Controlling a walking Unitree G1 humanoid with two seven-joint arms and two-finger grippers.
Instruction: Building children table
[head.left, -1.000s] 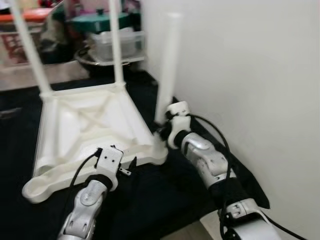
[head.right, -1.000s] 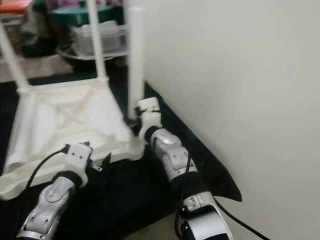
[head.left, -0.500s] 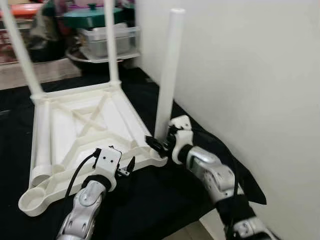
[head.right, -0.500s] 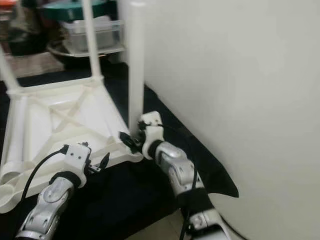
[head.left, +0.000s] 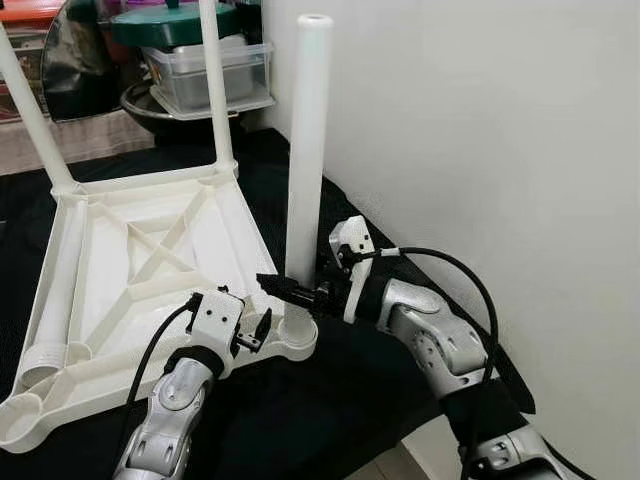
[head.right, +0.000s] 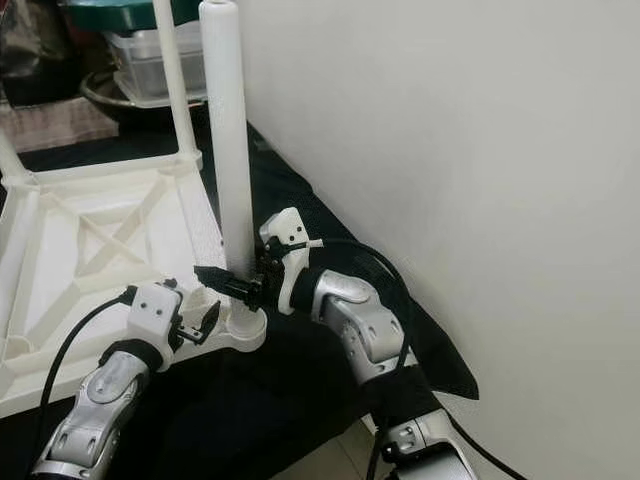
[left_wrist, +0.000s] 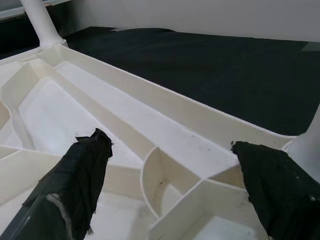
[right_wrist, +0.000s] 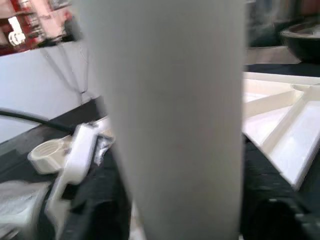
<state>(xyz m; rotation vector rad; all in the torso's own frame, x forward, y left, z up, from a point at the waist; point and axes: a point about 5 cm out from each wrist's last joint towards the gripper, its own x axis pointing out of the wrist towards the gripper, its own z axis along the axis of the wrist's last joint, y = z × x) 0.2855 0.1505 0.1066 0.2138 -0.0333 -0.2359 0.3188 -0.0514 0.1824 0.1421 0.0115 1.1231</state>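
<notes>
gripping the leg (head.left: 303, 160) low, your right gripper (head.left: 290, 291) holds it upright at the tabletop (head.left: 130, 265) corner socket; left gripper (head.left: 252, 331) open beside it.

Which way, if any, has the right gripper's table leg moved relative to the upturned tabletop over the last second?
Yes. The table leg stood tilted in the tabletop's near corner socket; now it stands upright in that corner's socket, held by the right gripper.
</notes>
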